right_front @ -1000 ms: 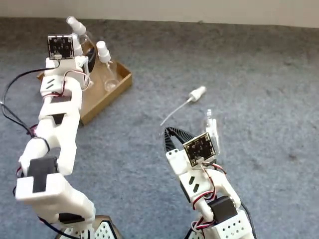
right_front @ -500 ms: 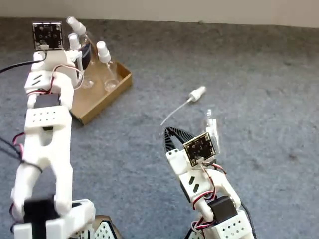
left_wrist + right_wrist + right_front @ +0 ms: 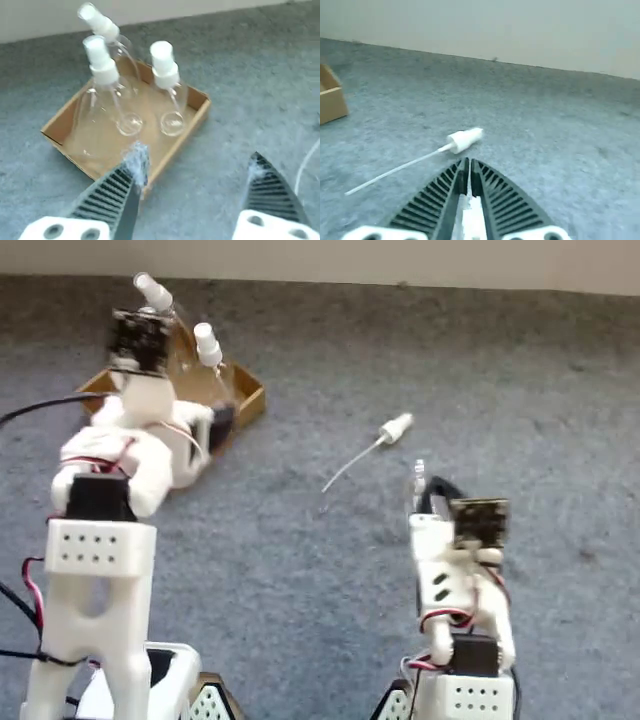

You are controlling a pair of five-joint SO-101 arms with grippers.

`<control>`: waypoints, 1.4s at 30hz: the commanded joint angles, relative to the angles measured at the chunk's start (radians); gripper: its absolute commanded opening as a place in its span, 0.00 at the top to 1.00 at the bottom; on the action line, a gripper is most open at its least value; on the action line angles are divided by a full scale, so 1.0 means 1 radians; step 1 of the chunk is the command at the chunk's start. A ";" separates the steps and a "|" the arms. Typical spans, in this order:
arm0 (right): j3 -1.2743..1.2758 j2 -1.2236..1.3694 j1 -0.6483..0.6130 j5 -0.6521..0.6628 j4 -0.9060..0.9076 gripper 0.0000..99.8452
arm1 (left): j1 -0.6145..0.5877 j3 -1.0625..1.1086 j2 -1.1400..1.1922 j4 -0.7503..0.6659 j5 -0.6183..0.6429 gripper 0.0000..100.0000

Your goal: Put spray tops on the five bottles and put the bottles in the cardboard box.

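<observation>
The left wrist view shows three capped bottles (image 3: pixel 170 95) inside the cardboard box (image 3: pixel 192 125) at the carpet's (image 3: pixel 520 390) far left edge. The left gripper (image 3: pixel 199 154) hangs spread above it. The right gripper (image 3: pixel 469 162) is shut and empty, with a spray top (image 3: pixel 462 139) lying beyond.

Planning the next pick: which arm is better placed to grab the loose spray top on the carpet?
Probably the right. The left gripper is open and empty near the box. The right gripper is nearer the spray top and empty, though shut.
</observation>
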 commanded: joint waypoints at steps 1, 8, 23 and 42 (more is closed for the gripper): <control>-0.116 -0.012 0.188 0.006 0.087 0.99 | 0.127 -0.018 -0.079 0.153 -0.002 0.72; -0.093 -0.012 0.503 0.006 0.122 0.99 | 0.294 -0.018 -0.084 0.227 0.000 0.72; 0.160 -0.012 0.888 -0.002 0.154 0.99 | 0.616 -0.182 0.088 0.293 0.115 0.72; 0.163 -0.012 0.908 0.005 0.466 0.99 | 0.751 -0.708 0.727 0.430 0.199 0.72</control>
